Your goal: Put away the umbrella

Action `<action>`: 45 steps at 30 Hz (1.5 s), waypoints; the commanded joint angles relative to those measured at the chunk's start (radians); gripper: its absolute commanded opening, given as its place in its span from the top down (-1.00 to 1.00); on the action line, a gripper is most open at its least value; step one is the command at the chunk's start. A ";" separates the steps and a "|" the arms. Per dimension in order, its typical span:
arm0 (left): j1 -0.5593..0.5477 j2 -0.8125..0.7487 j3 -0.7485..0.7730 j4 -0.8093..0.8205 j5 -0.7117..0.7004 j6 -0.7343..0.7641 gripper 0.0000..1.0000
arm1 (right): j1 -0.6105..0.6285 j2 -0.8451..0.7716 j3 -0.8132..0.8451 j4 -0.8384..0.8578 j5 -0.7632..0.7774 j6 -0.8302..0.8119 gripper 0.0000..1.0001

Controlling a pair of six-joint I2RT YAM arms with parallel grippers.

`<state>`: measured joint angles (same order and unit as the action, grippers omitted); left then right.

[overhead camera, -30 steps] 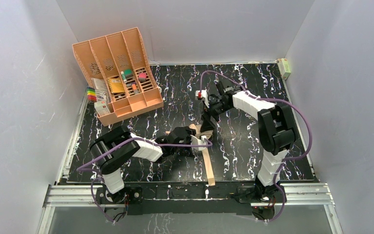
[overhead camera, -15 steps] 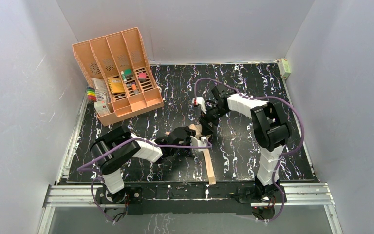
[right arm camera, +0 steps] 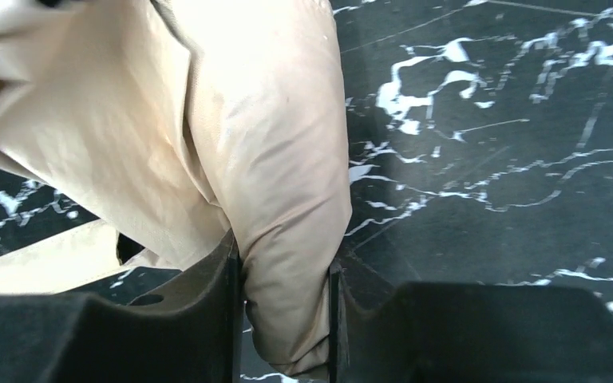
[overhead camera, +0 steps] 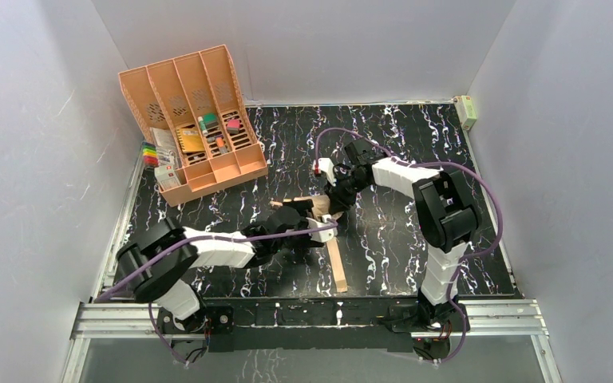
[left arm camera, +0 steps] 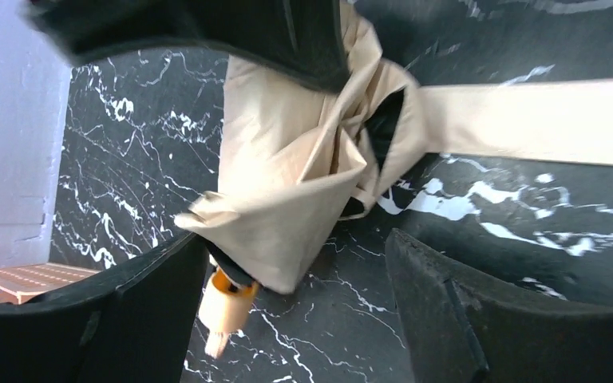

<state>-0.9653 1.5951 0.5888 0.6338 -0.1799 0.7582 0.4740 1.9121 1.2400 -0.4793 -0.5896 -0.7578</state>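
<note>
The umbrella (overhead camera: 319,209) is a crumpled pale peach-beige bundle lying mid-table, and its long flat strap (overhead camera: 338,267) trails toward the near edge. My right gripper (right arm camera: 286,319) is shut on a fold of the umbrella (right arm camera: 271,159) fabric, reaching in from the far side (overhead camera: 337,199). My left gripper (left arm camera: 295,319) stands open around the near end of the umbrella (left arm camera: 287,183). The orange handle tip (left arm camera: 223,299) sits close to its left finger (left arm camera: 88,319). From above, the left gripper (overhead camera: 307,223) hides part of the bundle.
A rigid orange-peach slotted organizer (overhead camera: 195,120) with small items stands at the back left, with coloured markers (overhead camera: 150,154) beside it. A small box (overhead camera: 467,112) sits in the far right corner. White walls enclose the black marbled table (overhead camera: 415,231).
My left gripper has opened and let go of the umbrella, its arm now raised a little. My right gripper has come down and shut on the fabric. The bundle shifted slightly.
</note>
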 commanded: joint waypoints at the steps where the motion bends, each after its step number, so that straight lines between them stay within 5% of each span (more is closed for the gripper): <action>1: -0.010 -0.192 0.001 -0.133 0.095 -0.181 -0.61 | -0.006 0.033 -0.096 0.159 0.278 -0.046 1.00; 10: 0.026 -0.599 -0.102 -0.315 0.043 -0.458 -0.61 | 0.077 -0.147 -0.402 0.522 0.400 -0.098 1.00; 15: 0.150 -0.658 -0.090 -0.369 0.148 -0.534 -0.80 | 0.143 -0.248 -0.600 0.765 0.486 -0.170 1.00; 29: 0.381 -0.189 0.254 -0.512 0.795 -0.430 -0.92 | 0.320 -0.296 -0.930 1.280 0.682 -0.284 1.00; 45: 0.401 0.233 0.604 -0.863 0.999 -0.130 -0.83 | 0.362 -0.308 -0.960 1.325 0.692 -0.305 1.00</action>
<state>-0.5705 1.7954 1.1229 -0.1169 0.7269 0.5358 0.8261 1.5944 0.3019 0.9272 0.1043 -1.0519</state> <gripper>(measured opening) 0.921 0.427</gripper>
